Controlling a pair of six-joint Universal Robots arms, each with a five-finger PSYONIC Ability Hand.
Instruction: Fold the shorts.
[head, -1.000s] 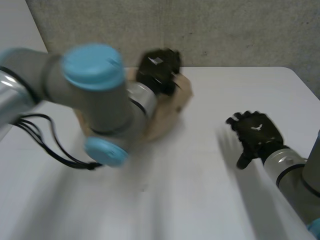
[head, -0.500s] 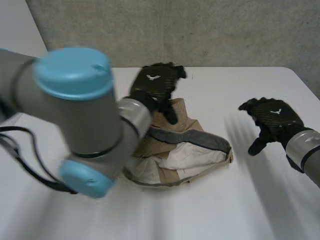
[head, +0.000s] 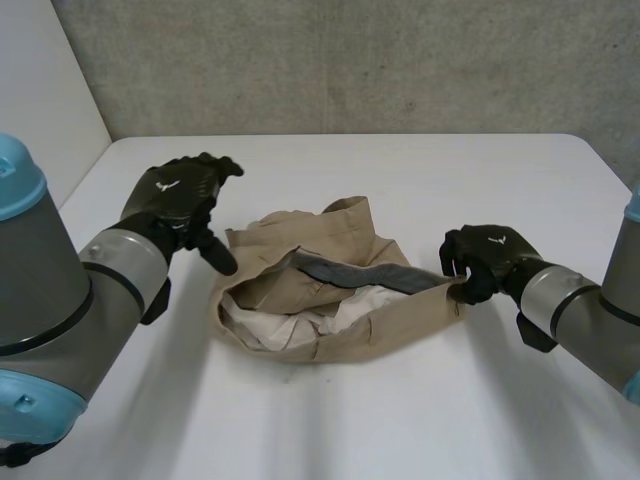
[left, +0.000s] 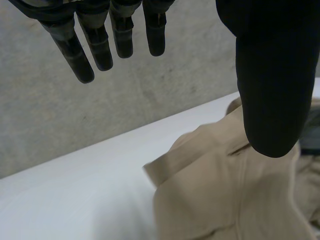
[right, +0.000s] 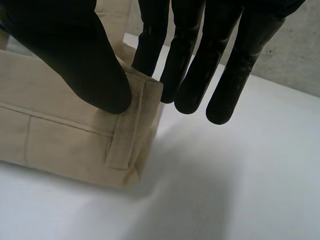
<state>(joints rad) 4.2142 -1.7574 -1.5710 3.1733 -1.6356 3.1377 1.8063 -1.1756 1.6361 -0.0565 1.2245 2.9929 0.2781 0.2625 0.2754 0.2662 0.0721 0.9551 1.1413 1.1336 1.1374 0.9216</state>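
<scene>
Shorts (head: 330, 300): tan, lying in a crumpled heap at centre frame on the white counter (head: 400, 420). The waist is gaping upward, with white pocket lining and a dark grey inner band showing inside. One flap is folded up toward the grey concrete wall (head: 350, 60) at the top of the frame.

Left robot hand (head: 180, 195): centre left of the frame, just beside the heap's left edge. It is released, the fingers straight and spread and the thumb pointing down toward the cloth. Its wrist view shows nothing between thumb and fingers, with tan cloth beneath the thumb. Cannot tell whether the thumb tip touches the cloth.

Right robot hand (head: 485, 260): centre right of the frame, at the heap's right end. It is grasping the shorts by the waistband. In its wrist view the thumb (right: 75, 55) presses on the waistband corner just beside a belt loop (right: 122, 135), and the fingers (right: 190, 60) stand behind the same corner. The cloth there is lifted slightly off the counter.
</scene>
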